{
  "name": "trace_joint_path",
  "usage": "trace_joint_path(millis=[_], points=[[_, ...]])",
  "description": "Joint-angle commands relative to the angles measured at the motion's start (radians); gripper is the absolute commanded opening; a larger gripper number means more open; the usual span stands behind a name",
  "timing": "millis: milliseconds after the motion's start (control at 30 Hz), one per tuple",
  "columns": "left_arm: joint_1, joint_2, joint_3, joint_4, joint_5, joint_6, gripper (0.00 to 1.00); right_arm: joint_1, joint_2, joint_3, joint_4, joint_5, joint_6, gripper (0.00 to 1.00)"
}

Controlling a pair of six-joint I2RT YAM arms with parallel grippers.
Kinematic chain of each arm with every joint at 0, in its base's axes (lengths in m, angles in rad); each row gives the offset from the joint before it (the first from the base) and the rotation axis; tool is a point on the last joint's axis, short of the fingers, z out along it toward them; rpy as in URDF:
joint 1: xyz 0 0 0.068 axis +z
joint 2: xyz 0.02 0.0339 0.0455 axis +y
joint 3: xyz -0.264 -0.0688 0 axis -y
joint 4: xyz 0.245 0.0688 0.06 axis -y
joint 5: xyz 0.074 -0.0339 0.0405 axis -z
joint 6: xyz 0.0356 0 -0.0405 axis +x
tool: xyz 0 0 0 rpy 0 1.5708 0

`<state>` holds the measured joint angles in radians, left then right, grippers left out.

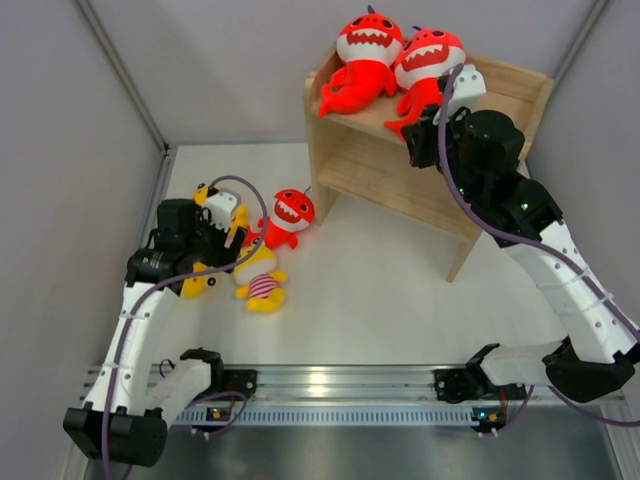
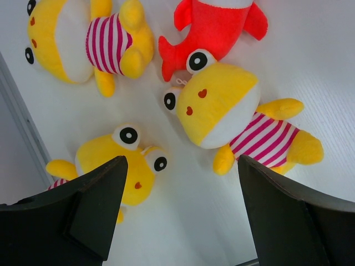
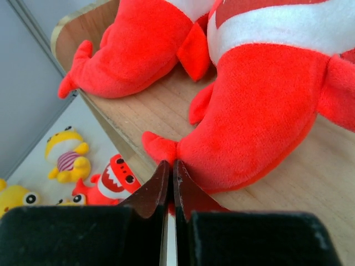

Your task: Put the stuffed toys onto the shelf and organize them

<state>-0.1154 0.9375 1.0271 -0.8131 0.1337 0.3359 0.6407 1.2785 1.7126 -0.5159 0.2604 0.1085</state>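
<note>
Right gripper (image 3: 169,164) is pinched fully shut, tips right at the tail of the right-hand shark (image 3: 260,111) on the shelf (image 1: 505,80) top, nothing clearly caught between them. Touching that one sits a second shark (image 1: 362,60). White table (image 1: 400,290), grey walls (image 1: 60,120) all round. Third shark (image 1: 291,214) lies on the table near the shelf's left side. Left gripper (image 2: 180,166) gapes wide, holding nothing, over three yellow toys (image 2: 219,105). One finger (image 2: 94,205) cuts off the nearest, and from above the arm hides most of them.
</note>
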Motion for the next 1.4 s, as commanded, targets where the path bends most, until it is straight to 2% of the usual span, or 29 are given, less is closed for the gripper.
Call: trace_joint_path(millis=[0,100,200,300,333,500,600,700,733,867,1033,1167,1200,1233,1267,1333,1367], points=[[0.0,-0.016,0.024,0.012,0.003,0.009,0.87,0.022,-0.03,-0.059,0.187,-0.004,0.086,0.0],[0.0,-0.014,0.024,0.011,0.004,0.014,0.87,0.022,-0.03,-0.105,0.244,0.0,0.103,0.06],[0.0,-0.003,0.024,0.012,0.012,0.021,0.87,0.022,-0.013,-0.107,0.263,-0.01,0.117,0.16],[0.0,0.021,0.025,0.014,0.029,0.034,0.87,0.02,0.007,-0.096,0.263,-0.067,0.122,0.34],[0.0,0.032,0.024,0.015,0.04,0.04,0.87,0.022,0.008,-0.096,0.257,-0.066,0.122,0.45],[0.0,0.184,0.076,0.022,0.101,0.08,0.88,0.022,-0.048,-0.125,0.248,-0.032,0.106,0.63],[-0.004,0.296,0.132,0.078,0.122,0.087,0.89,0.022,-0.093,-0.142,0.24,-0.021,0.086,0.71],[-0.027,0.386,0.134,0.263,0.132,0.081,0.91,0.022,-0.131,-0.162,0.243,-0.041,0.05,0.81],[-0.041,0.433,0.131,0.373,0.145,0.06,0.93,0.022,-0.152,-0.174,0.246,-0.055,0.03,0.84],[-0.055,0.585,0.148,0.564,0.204,0.002,0.94,0.022,-0.195,-0.197,0.255,-0.088,-0.003,0.86],[-0.069,0.782,0.238,0.653,0.254,-0.078,0.94,0.022,-0.219,-0.214,0.244,-0.096,-0.029,0.86],[-0.069,0.859,0.286,0.693,0.305,-0.118,0.94,0.022,-0.223,-0.22,0.229,-0.102,-0.038,0.86],[-0.069,0.872,0.297,0.693,0.299,-0.129,0.92,0.022,-0.225,-0.222,0.228,-0.102,-0.043,0.86],[-0.069,0.898,0.303,0.69,0.296,-0.152,0.85,0.022,-0.226,-0.228,0.226,-0.104,-0.047,0.86],[-0.067,0.908,0.31,0.692,0.296,-0.156,0.68,0.022,-0.229,-0.232,0.229,-0.107,-0.05,0.86],[-0.067,0.92,0.304,0.692,0.311,-0.17,0.52,0.022,-0.241,-0.24,0.231,-0.119,-0.062,0.86],[-0.066,0.917,0.289,0.692,0.32,-0.169,0.39,0.022,-0.245,-0.242,0.231,-0.122,-0.067,0.86]])
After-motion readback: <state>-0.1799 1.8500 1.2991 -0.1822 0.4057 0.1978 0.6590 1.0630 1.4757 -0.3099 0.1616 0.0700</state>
